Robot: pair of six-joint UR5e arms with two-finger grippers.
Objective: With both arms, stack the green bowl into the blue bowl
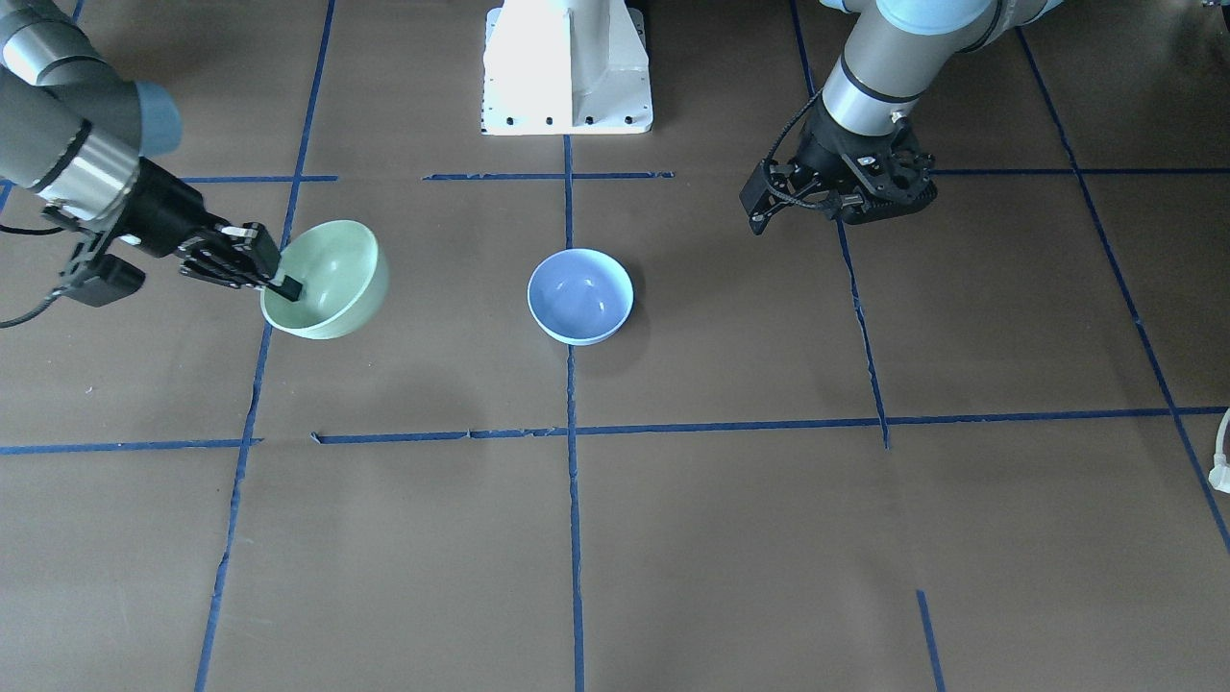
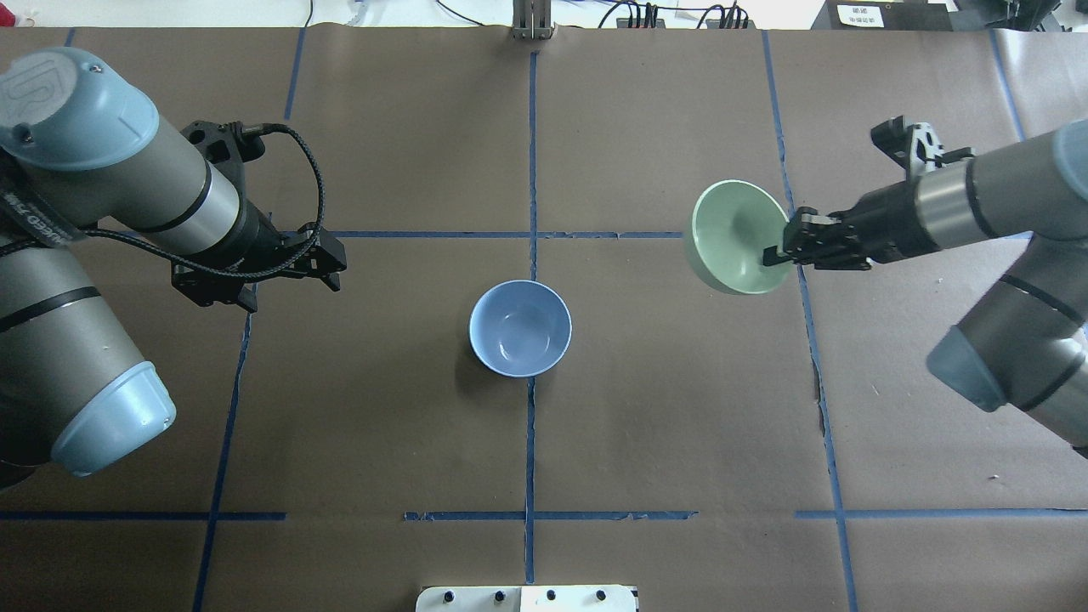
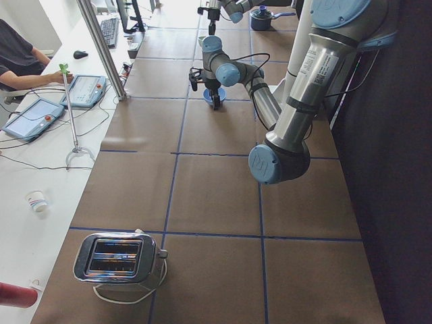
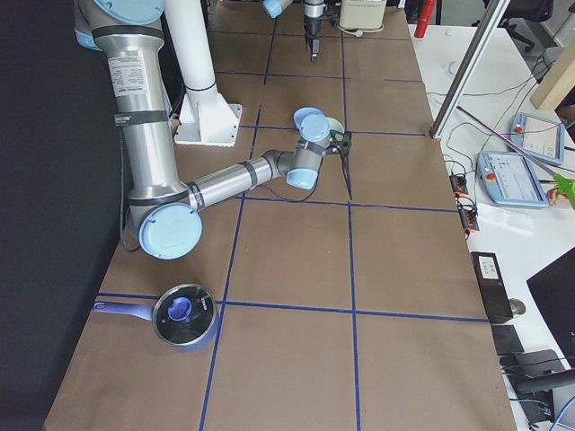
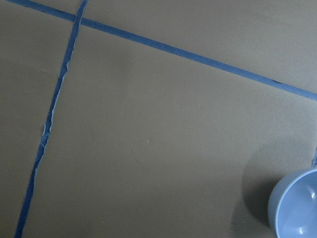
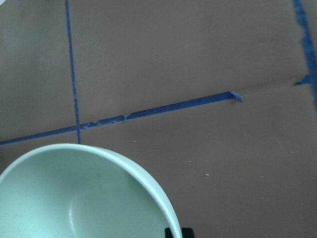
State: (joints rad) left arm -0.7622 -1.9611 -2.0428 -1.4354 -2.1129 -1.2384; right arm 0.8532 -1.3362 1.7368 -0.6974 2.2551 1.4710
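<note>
My right pincer [image 2: 778, 252] is clamped on the rim of the green bowl [image 2: 731, 242], 1 finger inside the wall and 1 outside. The bowl hangs straight off my fingertips and looks clear of the tabletop [image 2: 680, 425]. It is tilted, with its mouth tipped back toward my wrist and its base turned away from me. Being round, it has no long axis to line up, so only that tilt matters.

Beyond the held bowl, toward my left side and a little back toward my base, the blue bowl [image 2: 520, 328] sits upright on the tabletop with its mouth up, well apart from my fingertips and lower. My judgement is that the move turns on that sideways gap and on levelling the green bowl before it goes down.

Farther still, past the blue bowl, my left pincer [image 2: 255, 274] hovers over bare tabletop holding nothing. Its fingers are wide apart. The 2 pincers seem about equally far from the blue bowl.
</note>
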